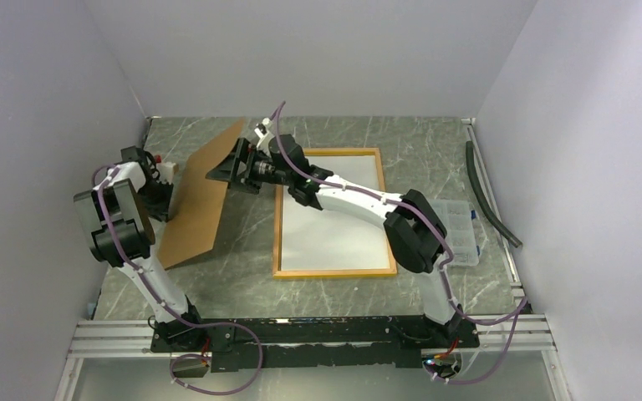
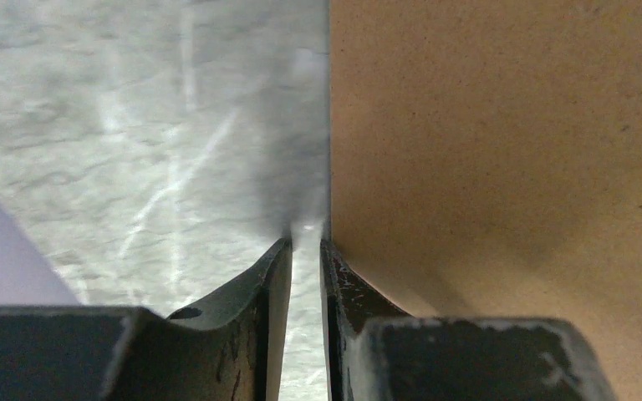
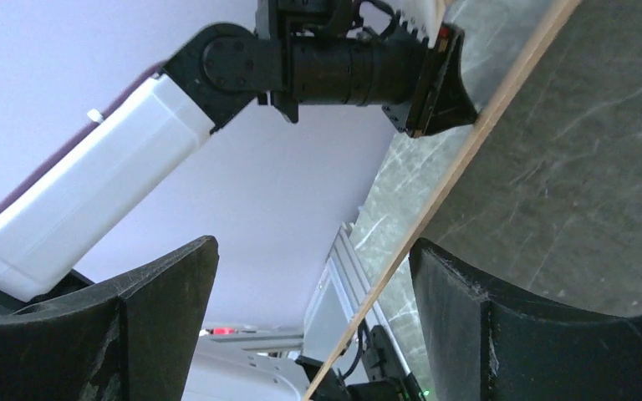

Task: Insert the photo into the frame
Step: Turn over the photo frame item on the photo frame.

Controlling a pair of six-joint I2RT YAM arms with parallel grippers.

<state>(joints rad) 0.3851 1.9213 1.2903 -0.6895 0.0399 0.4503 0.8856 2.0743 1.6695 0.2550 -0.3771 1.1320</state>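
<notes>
The left gripper (image 2: 307, 242) was empty beside the tilted board (image 1: 205, 196) at its 9 o'clock edge; the right gripper (image 3: 313, 246) gaped astride its 2 o'clock edge; the photo (image 1: 326, 242) lay white-side-up in the frame (image 1: 277, 242), 3 o'clock of the board.

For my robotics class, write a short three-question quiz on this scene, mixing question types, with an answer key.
1. True or false: the right gripper has its jaws wide open.
2. What does the left gripper pinch? A the frame; B the brown board; C nothing.
3. In a few words: how does the frame lie, and on which side of the brown board in the top view?
Key: 1 true; 2 C; 3 flat on the table, to the right of the board.
</notes>
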